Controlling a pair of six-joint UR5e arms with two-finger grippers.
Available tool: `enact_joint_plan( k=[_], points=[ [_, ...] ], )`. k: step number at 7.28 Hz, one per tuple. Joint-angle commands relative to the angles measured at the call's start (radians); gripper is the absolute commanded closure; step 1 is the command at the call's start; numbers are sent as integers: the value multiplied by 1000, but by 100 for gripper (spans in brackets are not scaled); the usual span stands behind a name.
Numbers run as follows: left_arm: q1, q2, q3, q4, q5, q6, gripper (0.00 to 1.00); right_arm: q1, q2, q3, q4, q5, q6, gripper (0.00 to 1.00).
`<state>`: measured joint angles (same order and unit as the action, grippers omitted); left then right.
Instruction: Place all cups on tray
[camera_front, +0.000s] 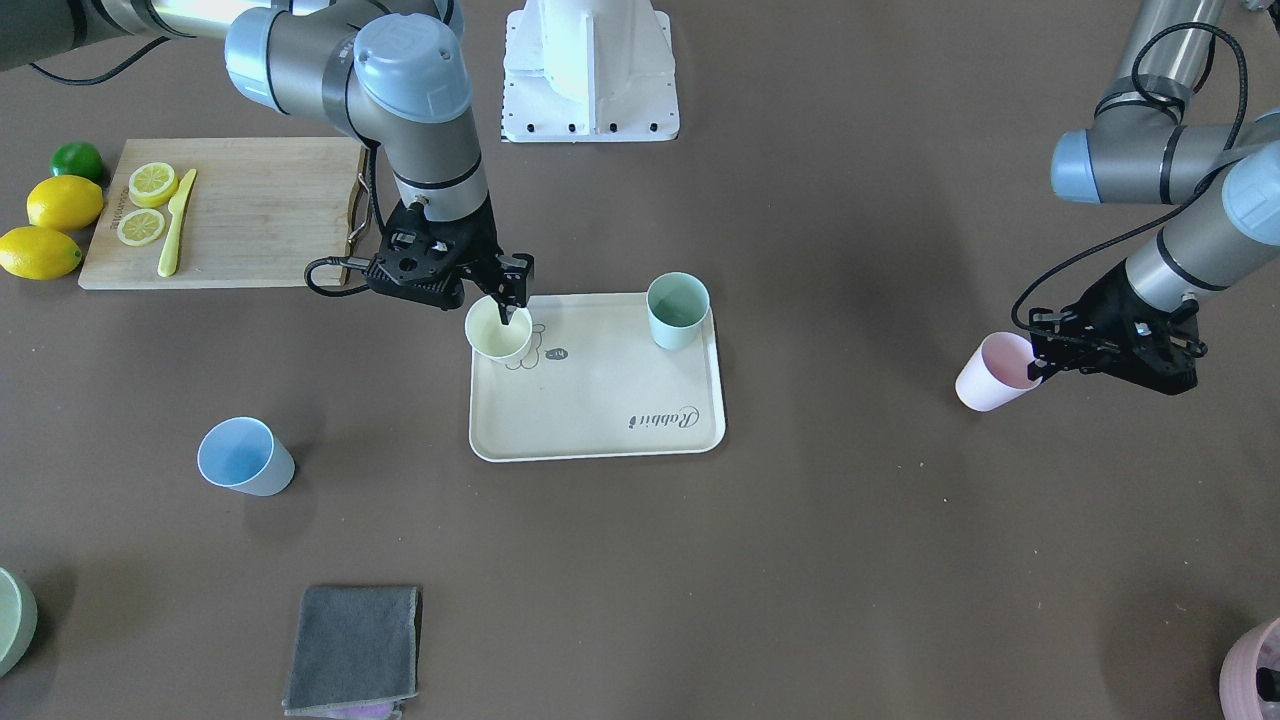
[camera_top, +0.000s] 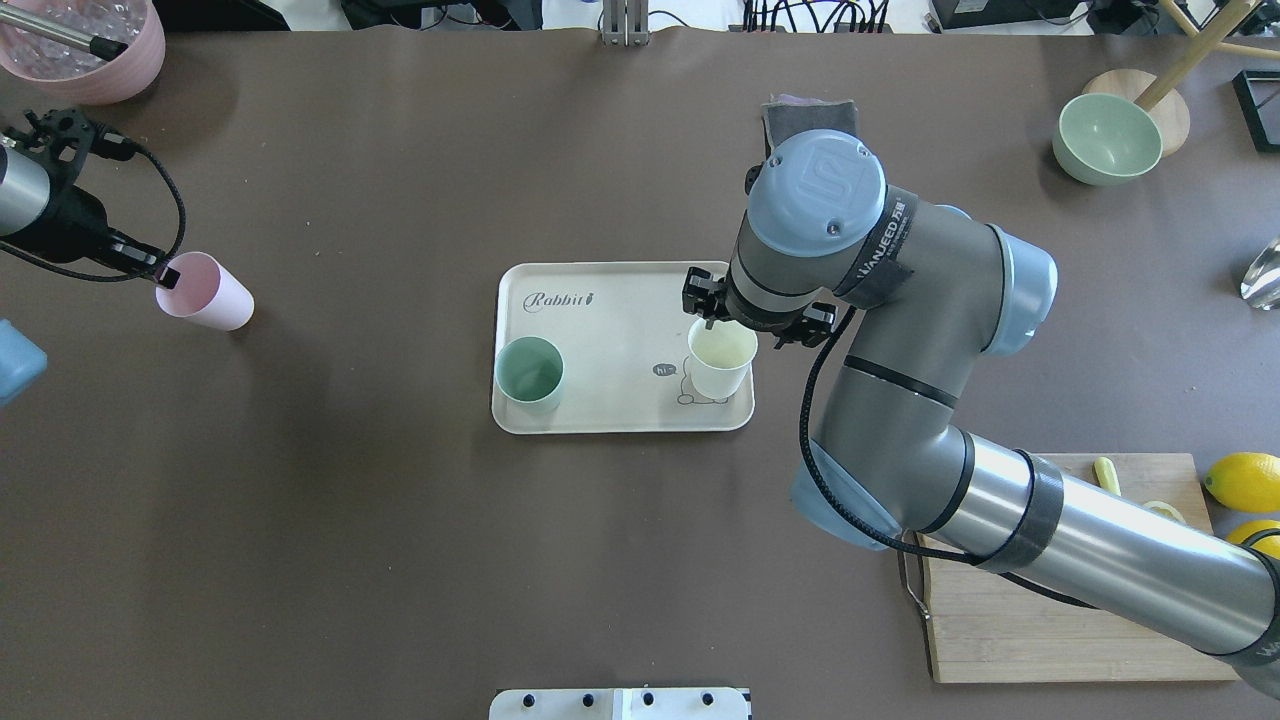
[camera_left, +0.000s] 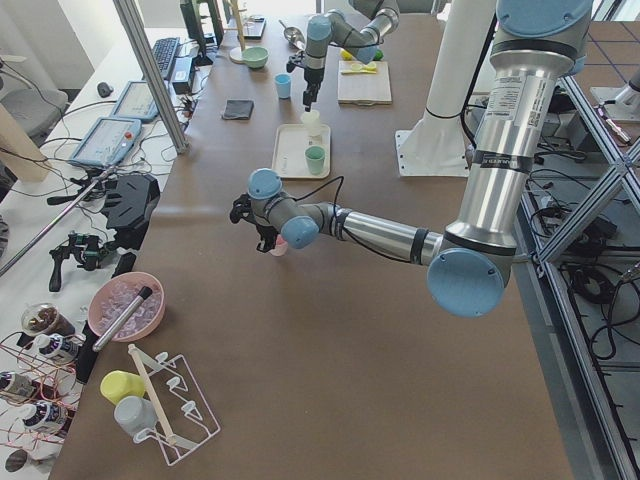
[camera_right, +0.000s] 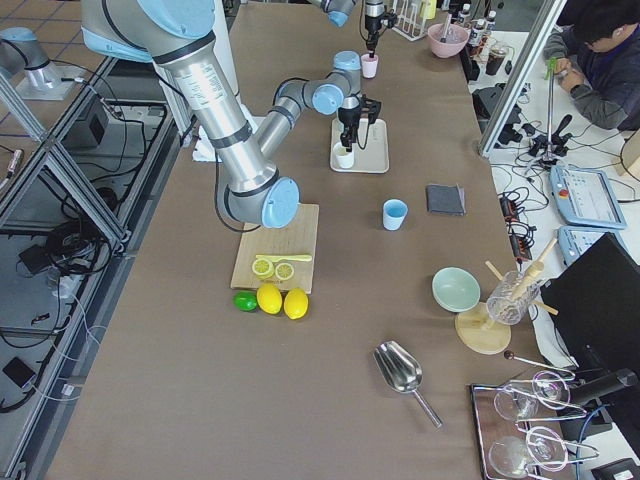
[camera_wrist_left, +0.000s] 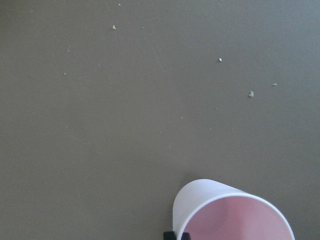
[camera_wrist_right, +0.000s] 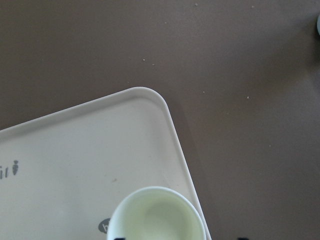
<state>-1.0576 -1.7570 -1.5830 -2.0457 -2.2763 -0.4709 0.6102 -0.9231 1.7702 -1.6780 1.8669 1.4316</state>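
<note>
The cream tray (camera_front: 610, 425) lies mid-table. A mint green cup (camera_front: 677, 310) stands upright in one of its corners. A pale yellow cup (camera_front: 499, 330) stands upright on the tray's corner nearest the cutting board. My right gripper (camera_front: 508, 303) is over this cup's rim with its jaws apart, as the right wrist view shows above the cup (camera_wrist_right: 156, 216). My left gripper (camera_front: 1040, 362) is shut on the rim of the pink cup (camera_front: 993, 372) and holds it tilted, off to the side of the tray; the cup also shows in the left wrist view (camera_wrist_left: 234, 215). The light blue cup (camera_front: 245, 457) stands alone on the table.
A wooden cutting board (camera_front: 260, 215) holds lemon slices and a yellow knife, with whole lemons (camera_front: 62, 203) and a lime beside it. A grey cloth (camera_front: 355, 648) lies near the front edge. A pale-green bowl (camera_top: 1107, 138) and a mauve-pink pot (camera_top: 85, 45) stand at the front corners.
</note>
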Motion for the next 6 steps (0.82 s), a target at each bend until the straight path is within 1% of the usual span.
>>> enact_joint_plan(
  k=[1, 2, 3, 4, 5, 6],
  points=[
    [-10, -92, -128, 260, -8, -2, 100, 70, -19, 58, -12, 73, -73, 0],
    [-8, -178, -161, 407, -3, -3, 100, 109, -49, 83, -28, 99, -113, 0],
    [-1, -253, -155, 479, -2, -27, 100, 181, -84, 95, -37, 139, -234, 0],
    [22, -309, -146, 480, -2, -125, 100, 250, -129, 91, -35, 193, -350, 0],
    [86, -355, -135, 478, 3, -215, 100, 311, -167, 83, -35, 202, -478, 0],
    [126, -416, -100, 475, 14, -280, 100, 379, -189, 49, -34, 250, -569, 0]
  ],
)
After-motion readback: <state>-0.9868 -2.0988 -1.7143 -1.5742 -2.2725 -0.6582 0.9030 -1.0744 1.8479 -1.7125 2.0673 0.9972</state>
